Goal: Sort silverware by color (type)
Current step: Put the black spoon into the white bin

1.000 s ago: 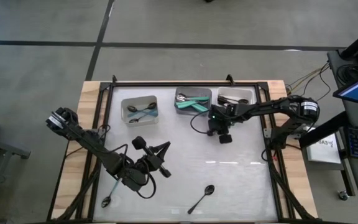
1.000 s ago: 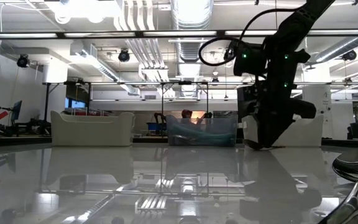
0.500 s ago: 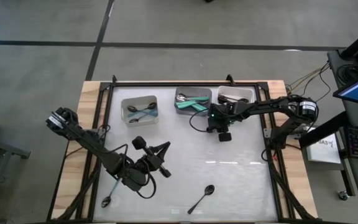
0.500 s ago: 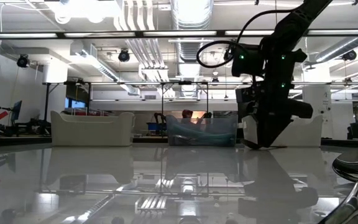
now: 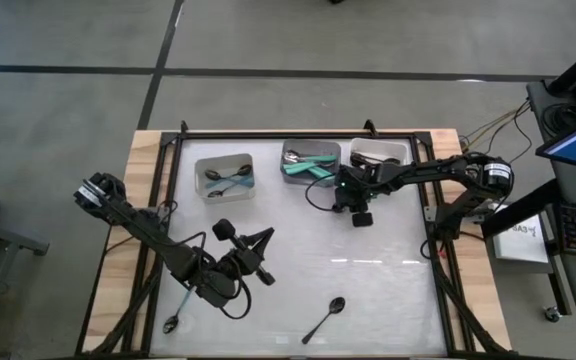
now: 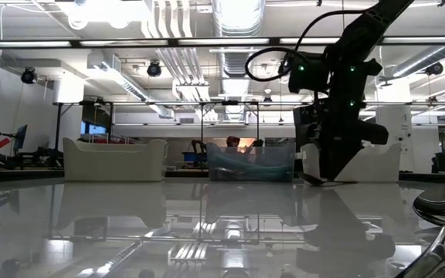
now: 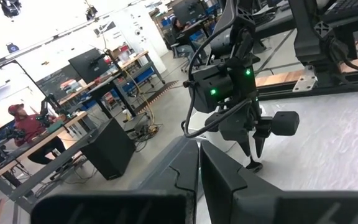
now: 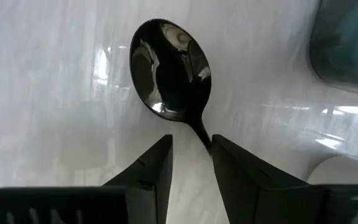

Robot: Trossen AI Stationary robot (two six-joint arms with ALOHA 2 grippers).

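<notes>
A black spoon (image 8: 169,71) is being reached for by the right gripper (image 5: 360,212), held low over the table (image 5: 388,270) just in front of the middle bin (image 5: 311,162) and the right bin (image 5: 379,153). The thin handle is not yet being pinched between the fingers (image 8: 151,165), which are standing only narrowly apart, with the bowl lying out past the tips. The step in hand is judged to be the picking up of this spoon. Next, a closing of the fingers on the handle is being called for, then a lift over a bin wall, toward whichever bin is being used for black spoons, then a release.

The left gripper (image 5: 253,252) is being kept fully closed and empty near the table's front, with two more spoons (image 5: 325,316) lying loose in front of it.

The handle between the open fingers is being shown only by the right wrist view; from above the spoon is being hidden beneath the gripper. The bins' contents, teal spoons (image 5: 306,167) among them, are being shown best from above.
</notes>
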